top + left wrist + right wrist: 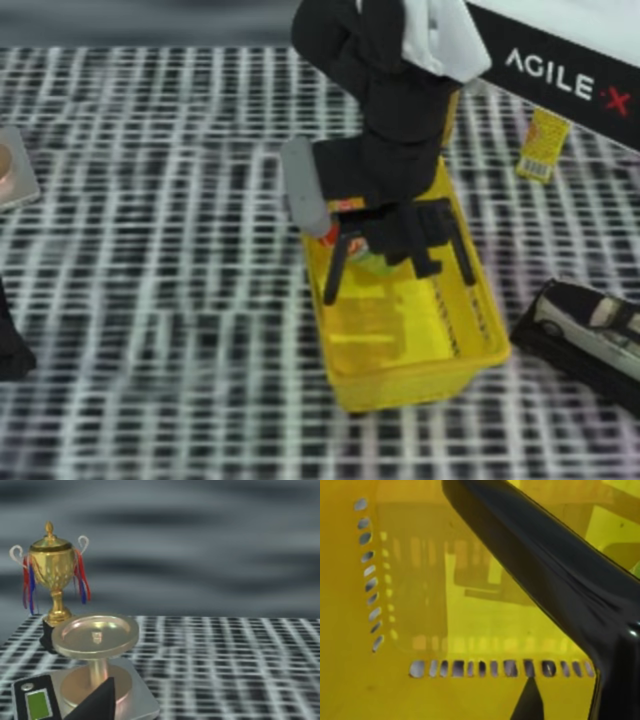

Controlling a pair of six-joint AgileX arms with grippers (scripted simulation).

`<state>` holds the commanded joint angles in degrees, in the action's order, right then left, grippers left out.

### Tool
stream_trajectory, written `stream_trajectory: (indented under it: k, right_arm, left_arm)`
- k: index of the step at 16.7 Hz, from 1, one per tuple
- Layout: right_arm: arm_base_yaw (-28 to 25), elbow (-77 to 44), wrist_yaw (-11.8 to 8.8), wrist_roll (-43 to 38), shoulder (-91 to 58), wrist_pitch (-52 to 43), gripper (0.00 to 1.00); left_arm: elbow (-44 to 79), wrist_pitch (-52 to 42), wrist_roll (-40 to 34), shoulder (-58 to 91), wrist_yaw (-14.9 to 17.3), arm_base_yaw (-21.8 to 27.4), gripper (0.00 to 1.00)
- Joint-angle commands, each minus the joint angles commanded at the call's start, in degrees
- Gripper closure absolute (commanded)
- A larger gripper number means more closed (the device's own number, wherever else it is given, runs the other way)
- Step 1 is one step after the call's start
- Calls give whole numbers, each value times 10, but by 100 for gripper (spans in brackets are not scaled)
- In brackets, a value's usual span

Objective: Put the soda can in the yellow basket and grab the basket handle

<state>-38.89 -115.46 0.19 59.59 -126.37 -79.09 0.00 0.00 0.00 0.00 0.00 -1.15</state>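
One black car [585,332] right of yellow basket [420,375] | carton [541,145] behind

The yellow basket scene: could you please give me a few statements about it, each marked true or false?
1. The right arm's end effector is over the yellow basket. True.
2. The soda can lies on the table outside the basket. False: it is inside, at the far end under the arm.
3. The basket handle is black. True.
4. A trophy stands inside the basket. False: it stands on the table by the left arm, beside a metal stand.
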Motion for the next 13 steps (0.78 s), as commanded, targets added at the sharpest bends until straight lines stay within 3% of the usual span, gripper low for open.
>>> stream_trajectory:
  k: [7, 13]
  right_arm:
    - [1, -10, 0, 4, 1, -10, 100]
    - [16, -88, 0, 21, 16, -104, 100]
  left_arm:
    - [0, 0, 0, 0, 0, 0, 0]
    - [0, 0, 0, 0, 0, 0, 0]
